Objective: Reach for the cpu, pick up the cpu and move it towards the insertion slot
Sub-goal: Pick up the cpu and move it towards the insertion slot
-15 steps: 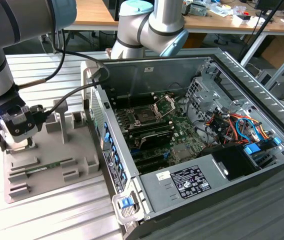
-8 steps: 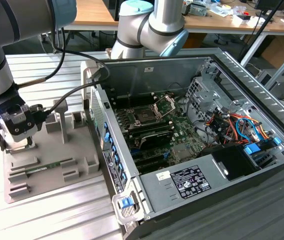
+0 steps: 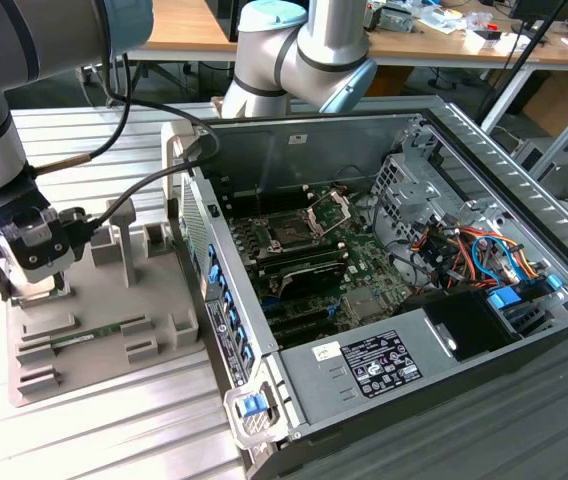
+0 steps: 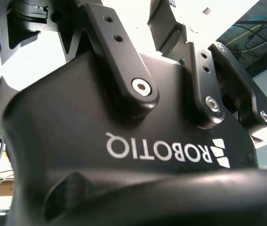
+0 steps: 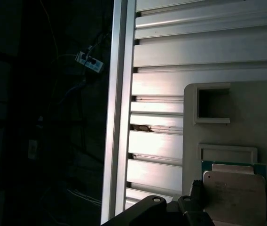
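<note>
The cpu (image 5: pixel 234 193), a pale metal square on a green rim, lies in a recess of the grey fixture tray (image 3: pixel 104 340) at the exterior view's left. My gripper (image 3: pixel 32 285) is down over that tray. In the first wrist view the gripper (image 5: pixel 234 209) stands open, with one dark finger (image 5: pixel 197 197) beside one edge of the cpu and another at the opposite edge. I cannot tell whether they touch it. The insertion slot (image 3: pixel 292 232), a square socket with its silver frame (image 3: pixel 329 208) hinged up, sits on the motherboard inside the open computer case (image 3: pixel 484 330).
A green memory stick (image 3: pixel 89 335) lies in the fixture tray, beside raised grey blocks (image 3: pixel 124 235). The case wall (image 3: pixel 214 290) stands between the tray and the motherboard. Coloured cables (image 3: pixel 464 250) and a drive cage fill the case's far side. Ribbed aluminium table (image 5: pixel 161 141) lies underneath.
</note>
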